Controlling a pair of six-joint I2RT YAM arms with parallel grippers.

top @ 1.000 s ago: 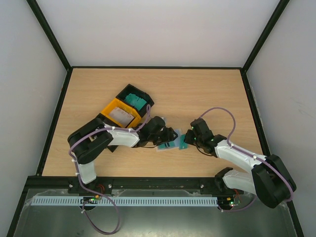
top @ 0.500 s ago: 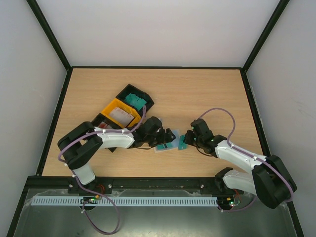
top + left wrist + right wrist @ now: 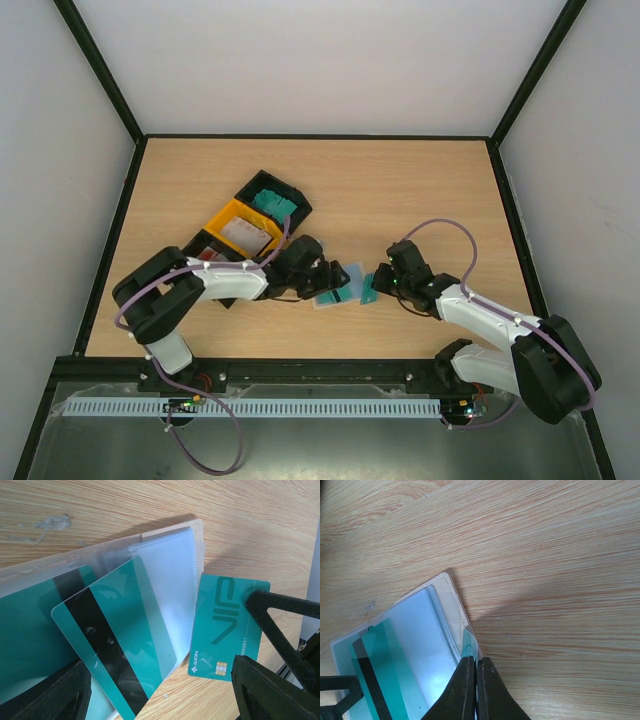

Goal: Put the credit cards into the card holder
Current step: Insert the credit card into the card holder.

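1. Left arm [image 3: 225,280] runs from its base at the near-left edge up and right, low over the light wooden table [image 3: 555,545]. Right arm [image 3: 485,318] runs from near-right up and left. The wrists meet mid-table, tips facing each other.
2. Left gripper [image 3: 157,680]: jaws spread wide, nothing grasped. Its fingers [image 3: 265,690] straddle the near part of the open beige card holder with clear plastic sleeves [image 3: 170,565]. Whether they touch the holder can't be told.
3. Between those fingers lies a teal plastic card with a black magnetic stripe [image 3: 115,635]. It is tilted across the holder, one corner past the holder's near edge. Whether it sits inside a sleeve or on top can't be told.
4. A second teal striped card [image 3: 30,630] sits under the clear sleeve on the left of the left wrist view.
5. Right gripper [image 3: 472,662]: jaws clenched on one edge of a teal plastic VIP card [image 3: 225,625]. The card is face up with its chip visible, just beside the holder's outer edge.
6. Farther back, beyond the left arm, a yellow tray bin [image 3: 222,215] holds a white/grey card [image 3: 245,235]. Touching it, a black tray bin [image 3: 298,205] holds teal cards [image 3: 272,203]. Both are well apart from the holder.
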